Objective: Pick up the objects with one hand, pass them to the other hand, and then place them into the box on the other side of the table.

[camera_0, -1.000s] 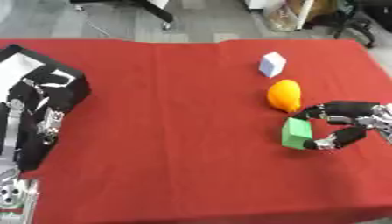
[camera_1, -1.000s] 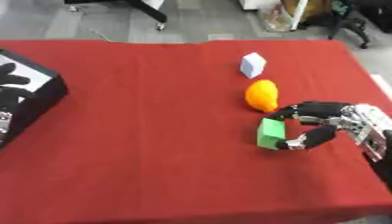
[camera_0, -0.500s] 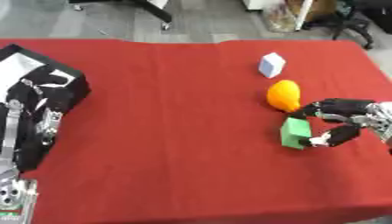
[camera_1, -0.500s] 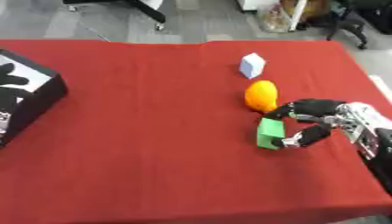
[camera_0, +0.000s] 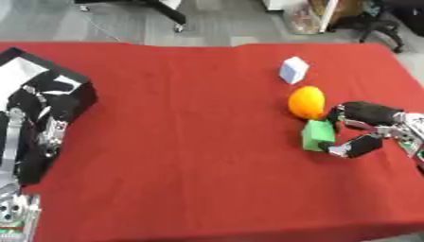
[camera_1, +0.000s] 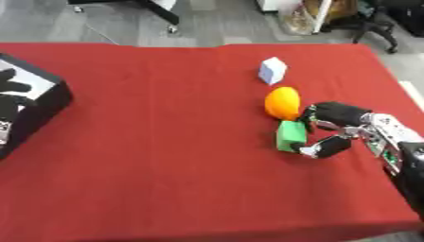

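- The right hand (camera_1: 348, 127) reaches in from the right, fingers and thumb curled around the green block (camera_1: 291, 135), touching its right side.
- The block sits on the red table (camera_1: 165, 142), right of centre, just near of the orange (camera_1: 282, 102).
- The left hand (camera_0: 37, 127) rests at the left edge by the black box (camera_0: 58, 92); its grip cannot be made out.

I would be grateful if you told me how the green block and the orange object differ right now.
The green block is boxy with flat faces; the orange object is rounded. The block sits nearer the robot, the orange object just beyond it, so close that I cannot tell whether they touch. The right hand has its fingers and thumb curled around the block, while the orange object lies just beside that hand. Both rest on the red table.
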You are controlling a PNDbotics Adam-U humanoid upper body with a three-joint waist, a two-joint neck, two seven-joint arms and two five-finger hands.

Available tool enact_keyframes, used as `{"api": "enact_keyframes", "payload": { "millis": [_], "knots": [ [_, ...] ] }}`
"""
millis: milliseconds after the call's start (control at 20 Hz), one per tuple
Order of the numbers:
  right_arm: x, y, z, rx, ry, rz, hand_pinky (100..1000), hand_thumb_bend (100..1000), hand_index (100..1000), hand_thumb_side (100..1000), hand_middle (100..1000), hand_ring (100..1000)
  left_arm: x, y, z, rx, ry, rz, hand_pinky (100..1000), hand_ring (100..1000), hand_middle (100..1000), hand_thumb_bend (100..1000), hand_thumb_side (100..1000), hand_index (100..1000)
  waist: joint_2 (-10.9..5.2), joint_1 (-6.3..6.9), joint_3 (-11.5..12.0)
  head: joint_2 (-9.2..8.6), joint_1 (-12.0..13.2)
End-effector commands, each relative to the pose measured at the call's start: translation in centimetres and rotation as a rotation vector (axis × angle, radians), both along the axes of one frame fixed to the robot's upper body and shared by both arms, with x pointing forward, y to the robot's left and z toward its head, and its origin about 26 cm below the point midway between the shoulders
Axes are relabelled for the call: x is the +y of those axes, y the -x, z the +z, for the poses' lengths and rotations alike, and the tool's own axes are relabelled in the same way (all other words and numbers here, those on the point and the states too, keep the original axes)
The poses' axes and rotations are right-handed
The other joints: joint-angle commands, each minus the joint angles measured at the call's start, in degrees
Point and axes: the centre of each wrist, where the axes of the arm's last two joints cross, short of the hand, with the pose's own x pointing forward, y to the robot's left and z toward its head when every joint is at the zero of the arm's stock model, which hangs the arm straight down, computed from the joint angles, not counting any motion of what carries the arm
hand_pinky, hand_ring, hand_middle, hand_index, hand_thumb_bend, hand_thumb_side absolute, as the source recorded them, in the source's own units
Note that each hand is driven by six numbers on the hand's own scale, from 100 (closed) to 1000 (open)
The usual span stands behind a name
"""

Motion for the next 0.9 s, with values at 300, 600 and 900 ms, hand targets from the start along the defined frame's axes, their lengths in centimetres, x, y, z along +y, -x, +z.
{"api": "enact_keyframes", "payload": {
  "millis": [300,600,900],
  "knots": [
    [-0.2,0.2,3.6,-0.199,-0.124,-0.012,746,100,397,737,265,573,0.1,0.0,0.3,-0.011,-0.014,-0.001,759,580,642,462,870,859,-0.53,0.21,-0.43,-0.11,0.08],
    [3.6,0.0,7.3,-0.282,-0.378,0.062,747,100,373,731,238,525,0.2,-0.4,-0.2,-0.005,-0.064,0.020,757,582,643,425,847,858,-0.55,0.48,-0.90,-0.11,-0.04],
    [9.8,-0.3,10.1,-0.209,-0.655,0.194,747,100,364,767,227,496,-0.5,-2.1,-0.7,-0.052,-0.200,0.032,759,618,663,432,761,863,-0.79,0.85,-1.49,-0.11,-0.49]
  ]
}}
